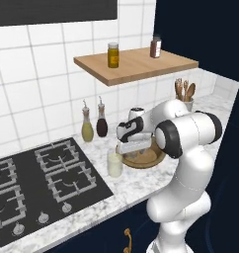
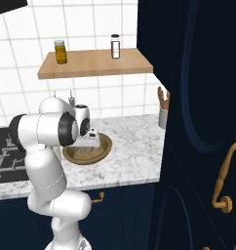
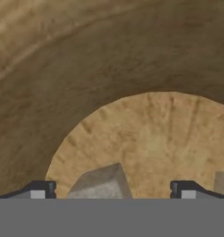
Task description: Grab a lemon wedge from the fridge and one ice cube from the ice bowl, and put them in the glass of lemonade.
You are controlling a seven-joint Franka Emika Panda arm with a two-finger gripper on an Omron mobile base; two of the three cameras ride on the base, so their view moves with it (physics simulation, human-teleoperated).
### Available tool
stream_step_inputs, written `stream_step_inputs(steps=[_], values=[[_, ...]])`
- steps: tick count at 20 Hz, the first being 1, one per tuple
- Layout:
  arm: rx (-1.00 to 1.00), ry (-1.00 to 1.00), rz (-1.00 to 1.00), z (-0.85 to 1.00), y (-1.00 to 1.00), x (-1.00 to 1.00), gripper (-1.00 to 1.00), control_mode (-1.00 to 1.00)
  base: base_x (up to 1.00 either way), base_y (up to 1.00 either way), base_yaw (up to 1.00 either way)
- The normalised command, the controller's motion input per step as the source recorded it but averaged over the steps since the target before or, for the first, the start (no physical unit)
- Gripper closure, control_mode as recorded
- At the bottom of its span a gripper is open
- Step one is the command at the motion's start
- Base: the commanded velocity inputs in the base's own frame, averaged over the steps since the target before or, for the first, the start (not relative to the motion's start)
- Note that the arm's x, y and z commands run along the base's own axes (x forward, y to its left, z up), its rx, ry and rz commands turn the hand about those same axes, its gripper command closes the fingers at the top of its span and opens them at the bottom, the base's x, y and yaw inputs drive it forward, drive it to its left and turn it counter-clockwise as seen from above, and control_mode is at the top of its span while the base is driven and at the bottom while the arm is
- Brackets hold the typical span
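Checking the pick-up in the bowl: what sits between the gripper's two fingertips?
In the hand view, a grey ice cube sits between the open gripper's fingertips, on the wooden bowl's floor.

A: Where's the white arm's gripper [image 1: 136, 148]?
B: Down in the shallow round wooden bowl [image 1: 152, 158] on the marble counter [image 1: 136, 185].
A: Anything near?
B: A small pale-yellow tumbler [image 1: 114, 164] just left of it.

Base views flanking the wooden bowl [image 1: 150, 159]; hand camera inside it.

Marble counter [image 1: 141, 183]: wooden bowl [image 1: 146, 159], glass of lemonade [image 1: 114, 164] (w/ 2 bottles [image 1: 87, 129]).
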Motion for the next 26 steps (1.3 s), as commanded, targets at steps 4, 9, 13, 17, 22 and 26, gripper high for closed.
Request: stream_step_inputs(steps=[4, 9, 13, 17, 22, 26], values=[[0.00, 0.00, 0.00, -0.05, 0.00, 0.00, -1.00, -1.00, 0.00, 0.00, 0.00], [0.00, 0.00, 0.00, 0.00, 0.00, 0.00, -1.00, -1.00, 0.00, 0.00, 0.00], [0.00, 0.00, 0.00, 0.00, 0.00, 0.00, -1.00, -1.00, 0.00, 0.00, 0.00], [0.00, 0.00, 0.00, -0.15, 0.00, 0.00, -1.00, -1.00, 0.00, 0.00, 0.00], [0.00, 0.00, 0.00, -0.22, 0.00, 0.00, -1.00, -1.00, 0.00, 0.00, 0.00], [0.00, 0.00, 0.00, -0.06, 0.00, -0.04, -1.00, -1.00, 0.00, 0.00, 0.00]])
